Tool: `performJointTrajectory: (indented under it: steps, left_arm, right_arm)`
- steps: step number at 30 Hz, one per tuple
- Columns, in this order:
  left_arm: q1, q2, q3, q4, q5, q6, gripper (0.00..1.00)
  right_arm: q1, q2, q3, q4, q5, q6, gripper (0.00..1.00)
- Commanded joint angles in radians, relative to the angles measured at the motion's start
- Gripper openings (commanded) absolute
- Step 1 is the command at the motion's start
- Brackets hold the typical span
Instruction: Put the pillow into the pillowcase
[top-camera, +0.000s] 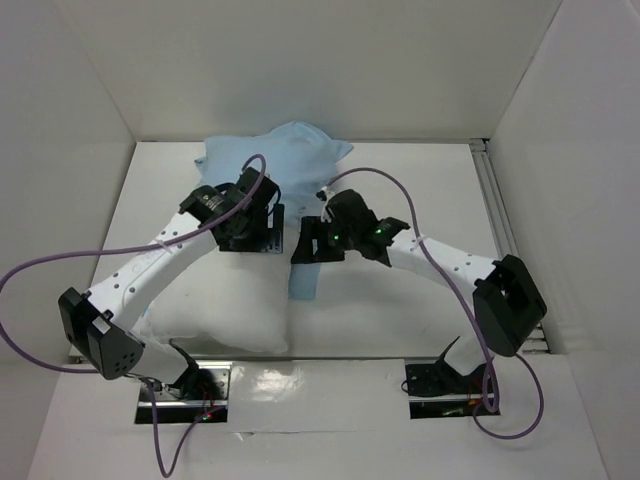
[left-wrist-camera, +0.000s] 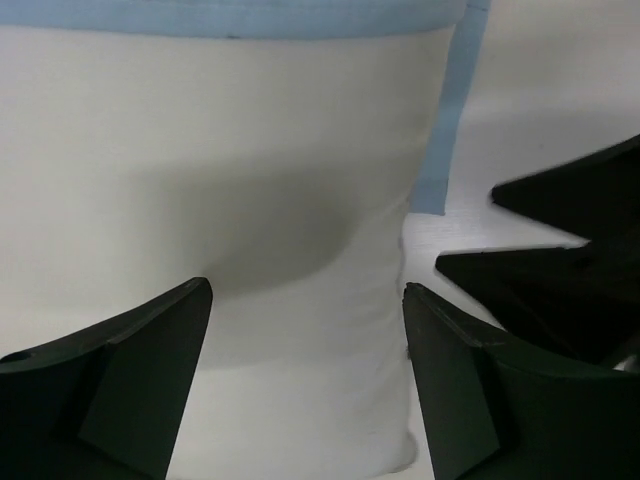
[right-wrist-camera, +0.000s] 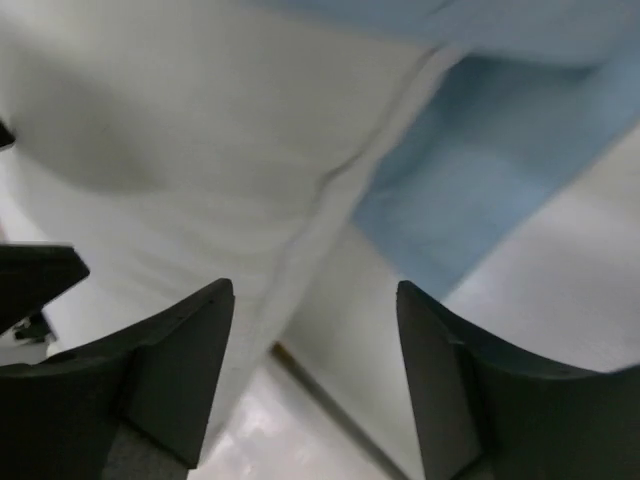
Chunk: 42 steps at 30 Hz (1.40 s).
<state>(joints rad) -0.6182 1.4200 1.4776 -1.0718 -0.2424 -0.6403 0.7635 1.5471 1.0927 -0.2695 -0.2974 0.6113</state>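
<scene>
The white pillow (top-camera: 220, 310) lies at the near left of the table, with its far end under the light blue pillowcase (top-camera: 280, 150). A blue flap of the case (top-camera: 305, 280) hangs down along the pillow's right edge. My left gripper (top-camera: 255, 235) is open over the pillow's far end. In the left wrist view (left-wrist-camera: 305, 290) the pillow (left-wrist-camera: 250, 200) lies between its fingers, below the case's hem (left-wrist-camera: 250, 15). My right gripper (top-camera: 305, 245) is open and empty beside it. The right wrist view (right-wrist-camera: 315, 290) shows the pillow's seam (right-wrist-camera: 200, 130) and the blue flap (right-wrist-camera: 480, 170).
White walls enclose the table on three sides. A metal rail (top-camera: 495, 200) runs along the right edge. The two arm bases (top-camera: 180, 385) (top-camera: 440, 385) sit at the near edge, with purple cables looping over the arms. The right gripper's fingers (left-wrist-camera: 560, 270) show in the left wrist view.
</scene>
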Motion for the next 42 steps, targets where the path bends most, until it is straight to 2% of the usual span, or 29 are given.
performJointTrajectory:
  steps: [1, 3, 10, 11, 12, 13, 14, 15, 24, 31, 32, 33, 35, 36, 37, 41, 42]
  left_arm:
    - [-0.023, 0.017, 0.009, -0.094, -0.069, -0.045, 0.94]
    - [-0.051, 0.034, -0.029, -0.106, -0.13, -0.07, 1.0]
    - [-0.098, 0.176, -0.106, -0.09, -0.224, -0.124, 1.0]
    - [-0.098, 0.194, -0.12, -0.058, -0.224, -0.124, 0.95]
    - [-0.098, 0.207, -0.12, -0.036, -0.224, -0.124, 0.86]
    - [-0.075, 0.218, -0.12, -0.019, -0.224, -0.108, 0.65]
    - [-0.066, 0.227, -0.1, -0.01, -0.224, -0.108, 0.29]
    - [-0.055, 0.227, -0.083, -0.01, -0.2, -0.108, 0.0]
    - [0.067, 0.092, 0.111, 0.046, -0.063, 0.0, 0.0]
    - [0.101, 0.06, 0.141, 0.064, 0.014, 0.022, 0.0]
    - [0.101, 0.06, 0.141, 0.075, 0.014, 0.022, 0.0]
    - [0.11, 0.06, 0.141, 0.075, 0.014, 0.022, 0.0]
    - [0.11, 0.051, 0.141, 0.075, 0.025, 0.022, 0.0]
    - [0.12, 0.051, 0.141, 0.075, 0.025, 0.022, 0.0]
    - [0.12, 0.051, 0.132, 0.075, 0.034, 0.022, 0.0]
    - [0.12, 0.042, 0.105, 0.134, 0.063, -0.007, 0.0]
    - [0.12, 0.054, 0.092, 0.191, 0.077, -0.031, 0.0]
  right_arm:
    - [-0.104, -0.047, 0.035, 0.018, 0.023, -0.041, 0.75]
    - [-0.13, -0.047, 0.035, -0.02, 0.046, -0.065, 0.82]
    - [-0.139, 0.048, 0.035, -0.034, 0.162, -0.088, 0.85]
    - [-0.139, 0.059, 0.035, -0.025, 0.185, -0.088, 0.85]
    - [-0.124, 0.071, 0.035, -0.01, 0.21, -0.088, 0.86]
    - [-0.112, 0.1, 0.035, 0.001, 0.252, -0.088, 0.86]
    - [-0.112, 0.119, 0.035, 0.001, 0.27, -0.088, 0.86]
    - [-0.101, 0.136, 0.044, 0.021, 0.283, -0.078, 0.86]
    - [-0.09, 0.266, 0.006, 0.167, 0.188, 0.021, 0.86]
    - [-0.081, 0.343, 0.018, 0.299, 0.204, 0.056, 0.85]
    - [-0.081, 0.353, 0.027, 0.299, 0.219, 0.067, 0.82]
    - [-0.081, 0.366, 0.027, 0.312, 0.245, 0.067, 0.75]
    - [-0.081, 0.366, 0.053, 0.326, 0.267, 0.053, 0.56]
    - [-0.081, 0.351, 0.053, 0.335, 0.279, 0.053, 0.39]
    - [-0.09, 0.341, 0.082, 0.323, 0.279, 0.042, 0.0]
    - [-0.09, 0.263, 0.17, 0.245, 0.241, -0.019, 0.0]
    - [-0.099, 0.237, 0.191, 0.222, 0.222, -0.043, 0.0]
